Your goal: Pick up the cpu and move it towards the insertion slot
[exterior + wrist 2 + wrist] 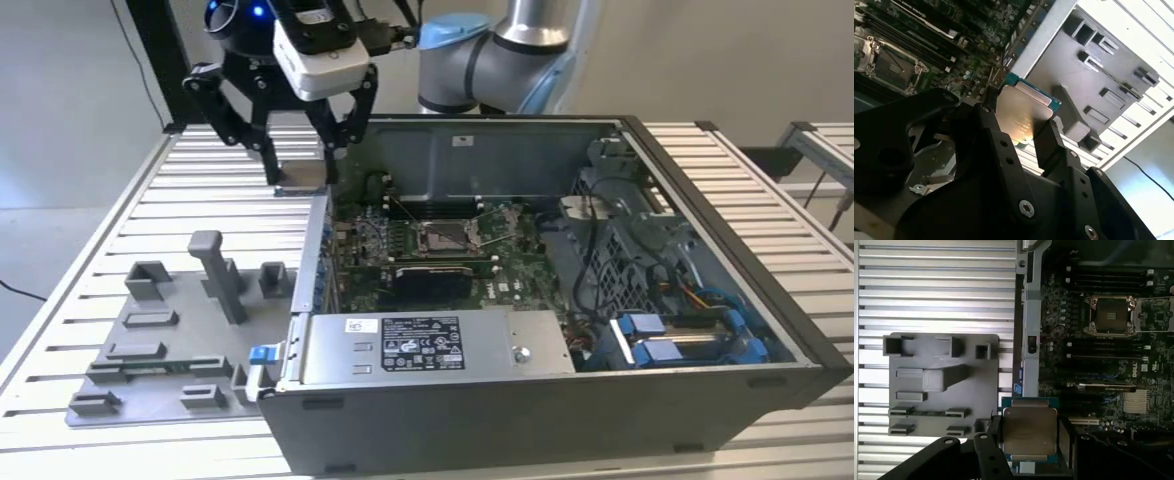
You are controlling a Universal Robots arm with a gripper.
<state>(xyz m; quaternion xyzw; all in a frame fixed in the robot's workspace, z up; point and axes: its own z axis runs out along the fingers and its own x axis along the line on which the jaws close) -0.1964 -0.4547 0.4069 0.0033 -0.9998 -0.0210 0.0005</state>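
**Cpu [1030, 432] clamped in gripper [1030, 441], held above the case wall [1029, 315]**

The cpu sits between the black fingers [1046, 145], silvery face showing, its forward edge jutting free. The wall's rim runs just beneath the gripper. The slot [1110, 315] lies well beyond it, across open board [1054, 340]. A grey fixture [944, 385] lies on the slatted table [934, 290] on the other side.

Slatted table [140, 215]: grey fixture [160, 345], computer case [534, 425]

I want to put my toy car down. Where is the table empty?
Bare slats lie between the grey tray and the pincer holding the cpu, and on the exterior view's right of the computer case. Inside the case it is crowded.
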